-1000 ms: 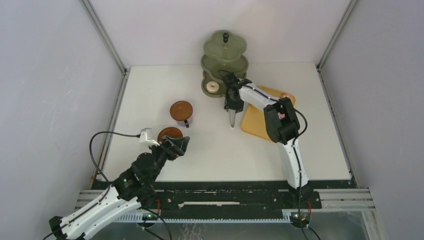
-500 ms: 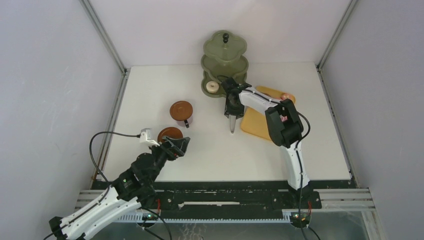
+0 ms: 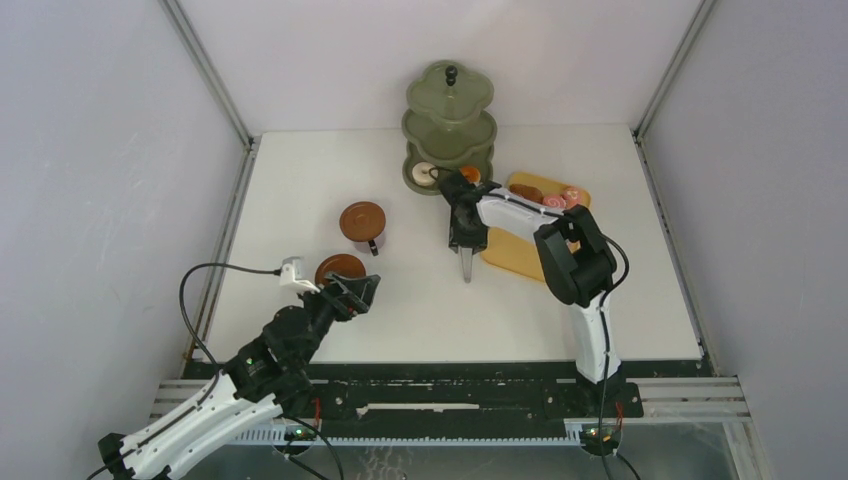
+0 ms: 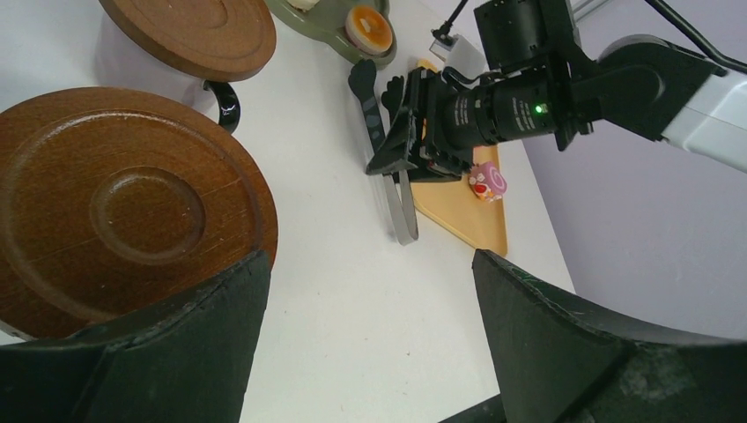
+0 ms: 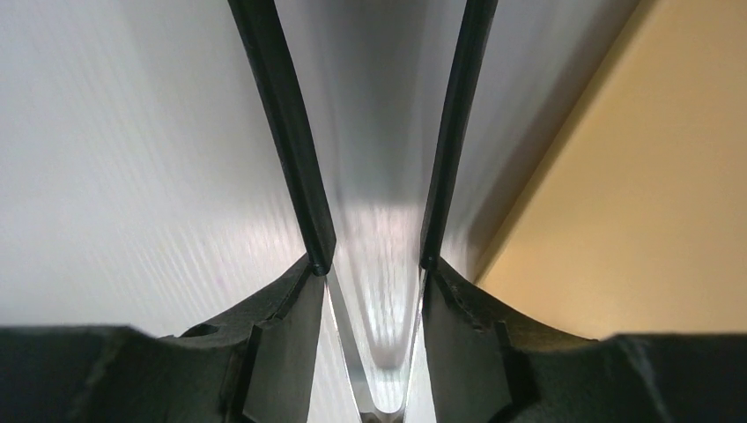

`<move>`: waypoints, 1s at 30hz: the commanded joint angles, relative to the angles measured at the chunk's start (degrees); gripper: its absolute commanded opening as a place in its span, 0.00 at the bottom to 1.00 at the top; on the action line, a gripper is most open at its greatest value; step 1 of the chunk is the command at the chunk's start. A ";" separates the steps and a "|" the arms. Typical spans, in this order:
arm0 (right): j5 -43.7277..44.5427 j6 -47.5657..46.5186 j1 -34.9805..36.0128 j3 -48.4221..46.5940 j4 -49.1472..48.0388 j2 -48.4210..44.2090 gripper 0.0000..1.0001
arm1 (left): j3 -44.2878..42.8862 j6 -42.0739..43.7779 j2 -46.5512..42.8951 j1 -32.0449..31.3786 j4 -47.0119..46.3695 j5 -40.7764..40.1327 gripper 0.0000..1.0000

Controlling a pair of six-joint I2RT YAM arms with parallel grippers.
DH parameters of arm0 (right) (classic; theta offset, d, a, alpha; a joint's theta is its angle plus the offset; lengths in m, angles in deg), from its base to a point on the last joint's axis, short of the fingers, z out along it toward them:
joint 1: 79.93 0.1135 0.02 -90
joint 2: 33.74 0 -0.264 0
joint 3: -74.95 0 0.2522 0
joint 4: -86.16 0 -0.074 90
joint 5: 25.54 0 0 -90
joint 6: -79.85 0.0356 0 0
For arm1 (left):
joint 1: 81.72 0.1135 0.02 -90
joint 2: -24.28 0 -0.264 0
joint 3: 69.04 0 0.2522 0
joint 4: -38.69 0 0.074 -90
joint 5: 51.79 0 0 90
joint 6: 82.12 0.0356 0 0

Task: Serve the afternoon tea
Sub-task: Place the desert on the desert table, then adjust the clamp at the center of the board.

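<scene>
The olive-green three-tier stand (image 3: 450, 118) is at the table's back. Its bottom tier holds a pale donut (image 3: 425, 173) and an orange-topped donut (image 3: 470, 175) (image 4: 367, 26). My right gripper (image 3: 466, 215) (image 5: 374, 273) is shut on the black tongs (image 3: 466, 245) (image 5: 284, 141), whose black tips (image 4: 361, 79) point at the stand. A pink swirl cake (image 4: 487, 181) and other treats (image 3: 556, 199) lie on the tray. Two whitish cups topped with brown saucers (image 3: 362, 220) (image 3: 340, 268) stand left of centre. My left gripper (image 3: 352, 293) (image 4: 370, 264) is open and empty, beside the nearer saucer (image 4: 114, 203).
The flat orange-yellow tray (image 3: 520, 245) (image 4: 458, 216) lies right of the tongs, under my right forearm. The metal handle end of the tongs (image 4: 403, 225) is held above the white table. Grey walls close in the table on both sides.
My right gripper has drawn back a little from the stand's bottom tier with the tongs. An orange-topped donut now shows on that tier. The left arm is still.
</scene>
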 commanded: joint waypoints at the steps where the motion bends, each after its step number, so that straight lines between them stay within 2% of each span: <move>1: 0.70 1.24 3.41 4.30 -1.83 -6.93 0.50 | -3.49 1.30 -0.74 -0.13 0.34 -0.03 0.89; 8: 1.69 2.66 10.36 13.29 -4.71 -13.97 0.51 | -5.13 2.72 2.06 -0.13 1.04 0.89 0.94; 11: 2.08 3.80 12.79 16.14 -6.11 -15.76 0.51 | -6.18 2.79 5.70 -0.30 0.95 1.97 0.99; 14: 1.77 4.71 14.42 18.72 -7.94 -16.87 0.53 | -7.97 3.19 9.77 -1.12 1.10 1.83 1.00; 20: -0.18 5.29 15.80 22.63 -12.05 -16.96 0.59 | -14.43 4.28 18.78 -7.79 5.23 -8.26 1.00; 24: -1.09 5.55 16.08 24.80 -14.20 -17.85 0.63 | -18.51 3.93 23.45 -11.33 7.18 -11.97 1.00; 30: -0.36 6.20 15.54 29.87 -16.06 -25.65 0.67 | -24.44 1.51 33.53 -17.26 9.78 -16.73 1.00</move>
